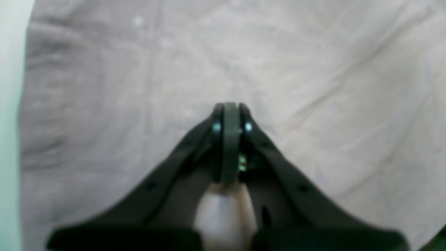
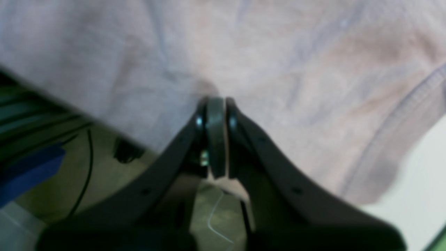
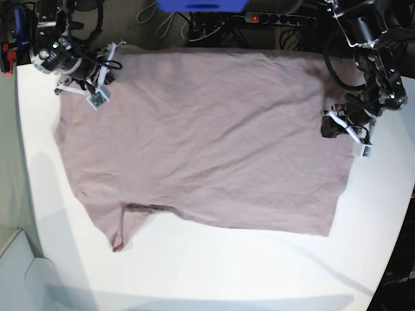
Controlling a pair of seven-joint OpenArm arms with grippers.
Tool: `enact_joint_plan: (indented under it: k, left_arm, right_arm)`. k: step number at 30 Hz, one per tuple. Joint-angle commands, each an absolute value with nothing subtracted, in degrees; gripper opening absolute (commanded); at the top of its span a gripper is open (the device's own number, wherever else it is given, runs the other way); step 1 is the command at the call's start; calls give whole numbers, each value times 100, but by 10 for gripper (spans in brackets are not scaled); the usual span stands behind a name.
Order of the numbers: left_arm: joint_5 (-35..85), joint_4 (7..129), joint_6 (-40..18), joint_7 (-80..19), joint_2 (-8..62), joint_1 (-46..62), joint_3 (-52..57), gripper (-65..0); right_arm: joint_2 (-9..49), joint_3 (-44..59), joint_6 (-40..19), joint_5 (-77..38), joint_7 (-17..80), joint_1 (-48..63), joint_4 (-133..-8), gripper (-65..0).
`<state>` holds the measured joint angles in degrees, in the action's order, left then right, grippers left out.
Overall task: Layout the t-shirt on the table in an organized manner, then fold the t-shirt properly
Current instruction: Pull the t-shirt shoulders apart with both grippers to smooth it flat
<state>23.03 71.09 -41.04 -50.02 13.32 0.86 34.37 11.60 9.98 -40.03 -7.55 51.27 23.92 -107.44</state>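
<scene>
The mauve t-shirt [image 3: 207,136] lies spread flat on the white table [image 3: 259,272], with one sleeve [image 3: 123,227] pointing toward the near left. At the shirt's far left corner, my right gripper [image 3: 109,65] is shut on the cloth. In the right wrist view its closed tips [image 2: 215,101] pucker the fabric [image 2: 278,52] at the edge, and a stitched hem [image 2: 400,122] runs to the right. My left gripper [image 3: 329,124] is at the shirt's right edge. Its tips [image 1: 230,106] are pressed together on the fabric [image 1: 313,69], with pale cloth showing between the fingers.
Beyond the table's far edge sit a power strip [image 3: 272,18] with a red light, cables and a blue object [image 3: 201,5]. The right wrist view shows floor, a black cable and a blue shape [image 2: 28,170] below the shirt edge. Bare table [image 1: 7,104] borders the cloth.
</scene>
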Motion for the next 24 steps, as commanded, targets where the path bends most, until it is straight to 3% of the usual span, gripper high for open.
enact_joint_plan:
  k: [1, 7, 15, 19, 24]
  left_arm:
    - [1930, 7266, -4000, -5376, 1402, 163, 3442, -647]
    - [1930, 8215, -4000, -5727, 1411, 295, 3451, -647]
    - [1956, 8989, -4000, -6088, 1165, 268, 3829, -647]
    - [1912, 9200, -4000, -6026, 840, 180, 3820, -647]
    - [1895, 8365, -4000, -5754, 673, -171, 3811, -647]
  right_arm:
    - [1209, 963, -4000, -840, 4989, 2413, -11002, -650]
    - [1323, 980, -4000, -840, 4989, 2501, -11565, -650]
    - [1376, 954, -4000, -840, 5051, 1147, -11336, -650]
    - [1235, 840, -4000, -840, 5051, 163, -10677, -650]
    - [1182, 813, -4000, -840, 4998, -892, -8963, -650]
